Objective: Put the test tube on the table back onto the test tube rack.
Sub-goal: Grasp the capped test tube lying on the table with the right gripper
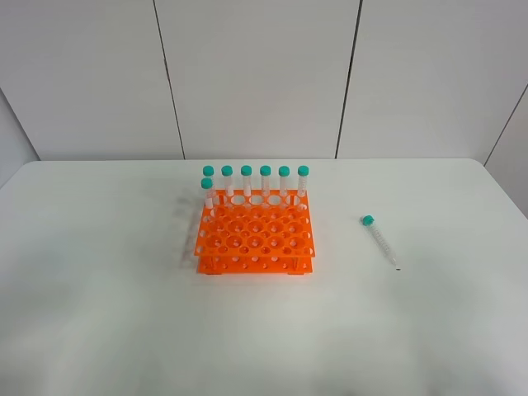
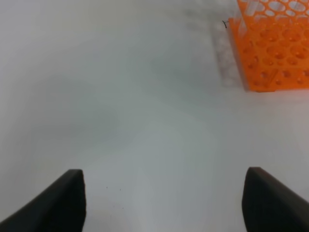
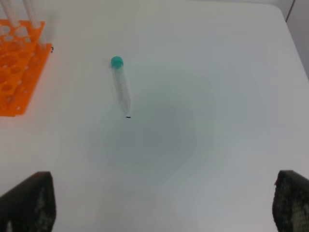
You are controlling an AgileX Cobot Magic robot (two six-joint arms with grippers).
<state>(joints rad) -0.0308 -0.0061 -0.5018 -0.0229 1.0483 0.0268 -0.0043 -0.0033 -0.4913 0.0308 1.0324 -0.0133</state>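
Note:
The loose test tube [image 1: 379, 239] lies flat on the white table [image 1: 99, 313], right of the orange test tube rack [image 1: 254, 239], teal cap toward the back. It also shows in the right wrist view [image 3: 120, 87], ahead of my right gripper [image 3: 161, 205], which is open and empty, well short of the tube. My left gripper [image 2: 164, 203] is open and empty over bare table, with a corner of the rack [image 2: 273, 53] ahead of it. Neither gripper shows in the exterior high view.
Several identical teal-capped tubes [image 1: 256, 177] stand upright along the rack's back row, with one more at its left side. The rack's other holes are vacant. Grey wall panels stand behind the table's far edge.

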